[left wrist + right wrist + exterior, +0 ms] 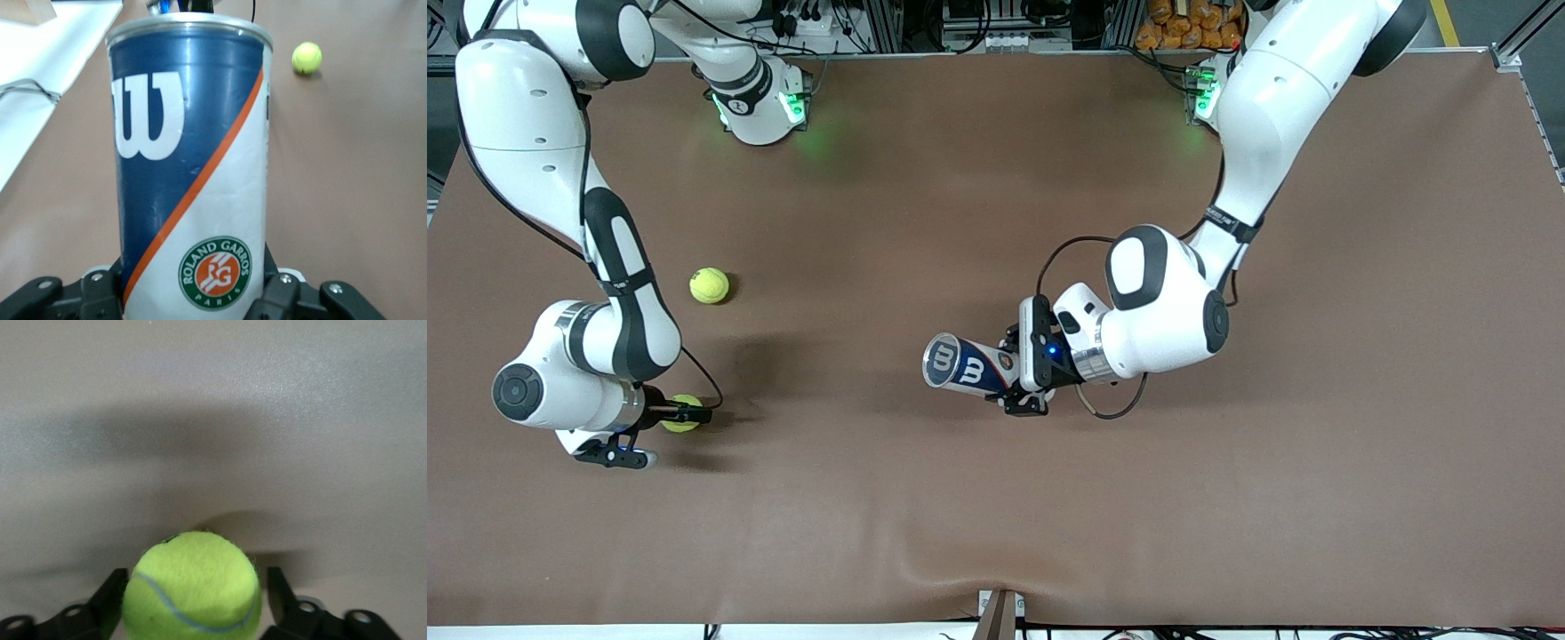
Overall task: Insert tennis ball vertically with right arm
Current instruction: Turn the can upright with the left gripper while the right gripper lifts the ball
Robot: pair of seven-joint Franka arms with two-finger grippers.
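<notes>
1. Straddling the fuzzy yellow-green tennis ball (193, 587), the right arm's slim black two-finger hand (687, 414) sits low at the brown desk (996, 516), toward the right arm's end; its fingers (283, 593) are apart, a sliver of gap showing on one side
2. The ball rests on the desk between them; a second yellow tennis ball (710, 285) lies farther from the front camera, untouched
3. The left hand (1014, 373) is clamped on the base of a blue-and-white cylindrical ball can (965, 364), held tilted over mid-desk with its mouth toward the right arm
4. The step looks like the grasp: close evenly across the ball's widest part, squeezing only enough that the felt cannot roll out
5. Lift straight up before travelling, so the ball clears the desk
6. The can seems to need standing upright for a vertical drop
</notes>
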